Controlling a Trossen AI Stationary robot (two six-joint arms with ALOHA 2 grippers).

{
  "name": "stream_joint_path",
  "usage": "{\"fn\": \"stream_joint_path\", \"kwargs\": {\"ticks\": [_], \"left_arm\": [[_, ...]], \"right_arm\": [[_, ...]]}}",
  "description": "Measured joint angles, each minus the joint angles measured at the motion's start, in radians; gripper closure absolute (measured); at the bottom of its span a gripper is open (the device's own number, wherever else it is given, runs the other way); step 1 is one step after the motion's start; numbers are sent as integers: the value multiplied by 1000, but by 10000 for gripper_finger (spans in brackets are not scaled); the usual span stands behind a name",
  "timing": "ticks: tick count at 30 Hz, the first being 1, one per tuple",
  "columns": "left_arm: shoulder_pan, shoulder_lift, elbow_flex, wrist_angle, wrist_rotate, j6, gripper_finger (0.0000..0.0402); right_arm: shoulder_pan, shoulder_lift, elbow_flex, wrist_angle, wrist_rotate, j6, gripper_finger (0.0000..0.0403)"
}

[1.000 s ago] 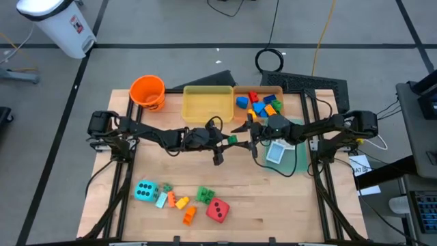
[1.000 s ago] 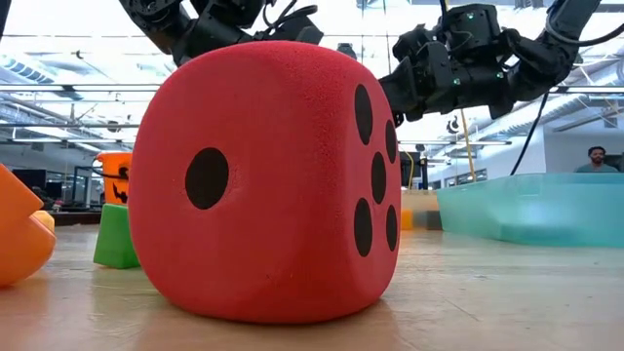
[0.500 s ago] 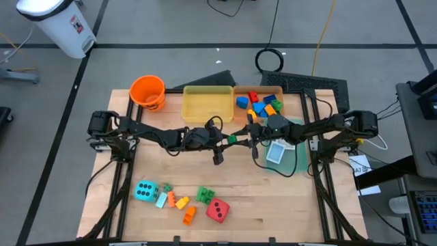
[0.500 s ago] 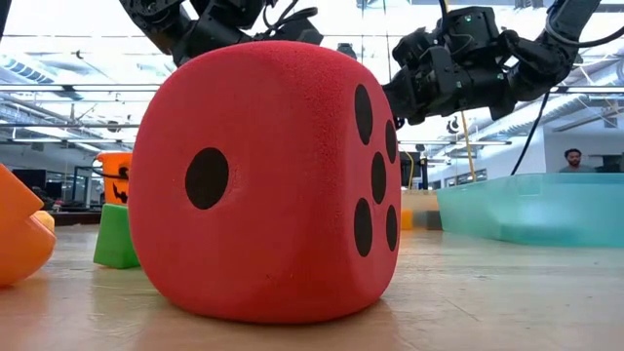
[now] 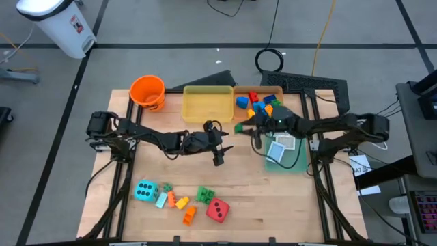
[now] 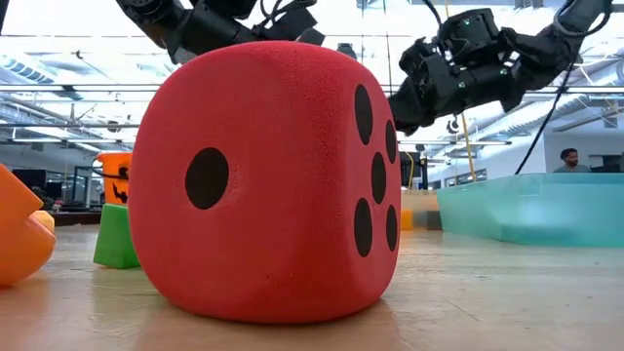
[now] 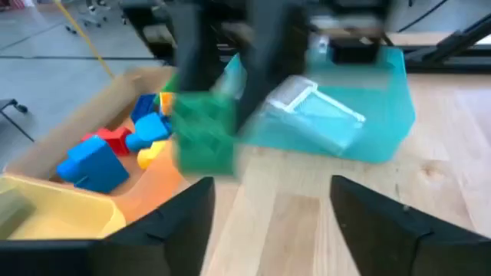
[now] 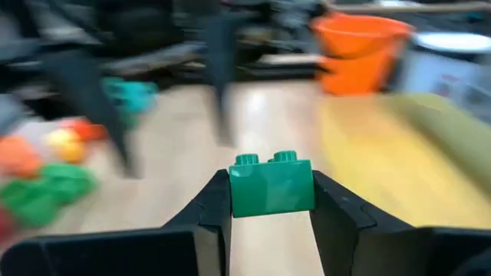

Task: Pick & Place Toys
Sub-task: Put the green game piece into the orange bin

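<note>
**Green brick held by the right gripper above mid-table**

In the low view a red die (image 6: 265, 180) fills most of the frame and hides nearly all the table (image 5: 273, 198) behind it; a sliver of the orange bucket (image 6: 115, 175), a green brick's edge (image 6: 117, 237) and a cut-off orange piece (image 6: 21, 234) show at 9 o'clock, the teal tray at 3 o'clock and both arms above the die. The right wrist view is blurred, so the loose toys there are only smears of colour.

The right gripper (image 8: 271, 201) is closed on a small green brick (image 8: 271, 184) with two studs on top, a finger (image 8: 211, 211) pressed against each end. From above, that brick (image 5: 239, 127) is near the table's middle, at about 6 o'clock of the seam between the yellow tray (image 5: 207, 104) and the orange tray (image 5: 240, 91), which holds blue, red, yellow and orange bricks.

The left gripper (image 5: 218, 140) sits at 9 o'clock of the held brick, its fingers spread apart and holding nothing.

A white card (image 5: 278, 147) lies in the teal tray (image 5: 295, 160) under the right arm. Toward 6 o'clock on the table lie the cyan die (image 5: 145, 190), the red die and several bricks (image 5: 183, 202) between them.
</note>
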Motion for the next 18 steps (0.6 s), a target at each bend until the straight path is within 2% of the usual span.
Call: {"fn": "stream_joint_path", "kwargs": {"ticks": [3, 7, 12, 18], "left_arm": [[0, 0, 0, -22, -10, -11, 105], [1, 0, 0, -28, 9, -23, 77], [1, 0, 0, -20, 11, -22, 65], [2, 0, 0, -20, 11, -52, 74]], "right_arm": [[-46, -71, 0, -144, 124, -9, 307], [-106, -98, 0, -267, 254, -4, 307], [-150, -37, 0, -228, 268, 11, 306], [-166, 111, 2, -85, 268, 11, 306]]}}
